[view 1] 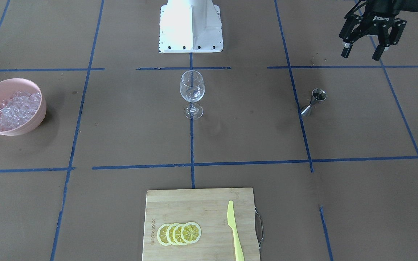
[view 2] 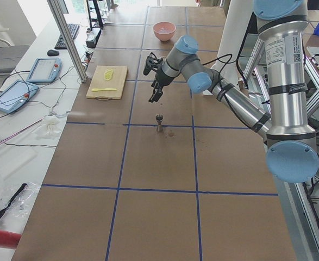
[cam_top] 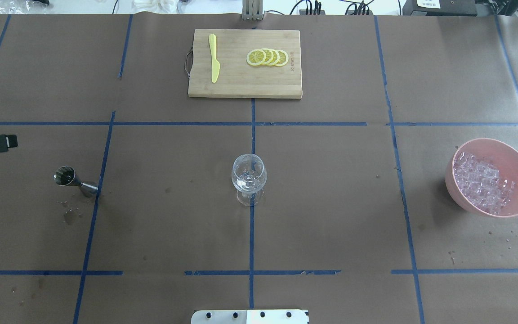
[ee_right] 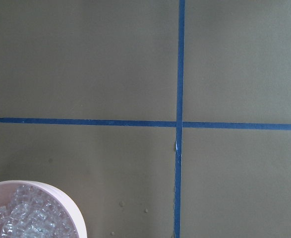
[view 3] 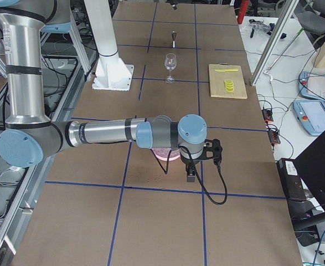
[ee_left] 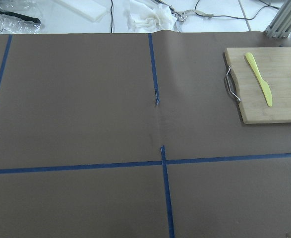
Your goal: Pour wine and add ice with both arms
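Observation:
A clear wine glass (view 1: 192, 94) stands upright at the table's centre, also seen from overhead as the wine glass (cam_top: 249, 177). A steel jigger (view 1: 314, 102) with a dark inside stands on my left side. The ice (view 1: 15, 108) fills a pink bowl (view 1: 31, 125) on my right side. My left gripper (view 1: 361, 54) hangs open and empty in the air, behind and outboard of the jigger. In the exterior right view my right gripper (view 3: 190, 173) hovers by the bowl's outer side, and it is open. The right wrist view catches the bowl's rim (ee_right: 73, 206).
A wooden cutting board (cam_top: 244, 85) lies at the far middle edge with several lemon slices (cam_top: 268, 57) and a yellow plastic knife (cam_top: 214, 63). The white robot base (view 1: 191, 27) is on the near side. Small wet spots (cam_top: 517, 236) dot the paper by the bowl.

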Controlling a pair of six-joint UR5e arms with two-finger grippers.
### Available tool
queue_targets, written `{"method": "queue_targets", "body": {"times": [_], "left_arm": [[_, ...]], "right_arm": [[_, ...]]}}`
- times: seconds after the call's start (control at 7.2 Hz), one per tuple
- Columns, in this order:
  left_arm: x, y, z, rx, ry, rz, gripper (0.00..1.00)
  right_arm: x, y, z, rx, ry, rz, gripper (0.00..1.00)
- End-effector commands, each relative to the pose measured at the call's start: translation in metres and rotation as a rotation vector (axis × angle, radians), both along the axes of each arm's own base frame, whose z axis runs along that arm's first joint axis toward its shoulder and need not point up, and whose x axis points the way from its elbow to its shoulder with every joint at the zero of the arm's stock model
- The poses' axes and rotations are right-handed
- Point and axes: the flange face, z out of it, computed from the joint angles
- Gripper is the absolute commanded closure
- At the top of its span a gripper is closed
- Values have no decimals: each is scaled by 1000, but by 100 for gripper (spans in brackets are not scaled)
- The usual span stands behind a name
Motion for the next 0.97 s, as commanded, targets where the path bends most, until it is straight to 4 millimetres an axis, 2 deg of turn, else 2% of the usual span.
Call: {"method": "queue_targets", "body": {"times": [0.0,0.14,0.28,0.56,0.83], "left_arm": [[58,39,15,-15,4,-88,0],[87,58,19,-19,13,-135,0],[120,81,39,1,-29,-214,0],[157,94,94,80,-77,-349,0],[185,98,109,162,-71,-419,0]], "right_arm": [[0,0,-7,9,-2,3,0],[-1,-1,-11,13,-13,2,0],[-2,-1,-14,-6,-33,19,0],[-9,-3,-32,-36,-51,56,0],[-28,-3,-47,-66,-59,68,0]]}}
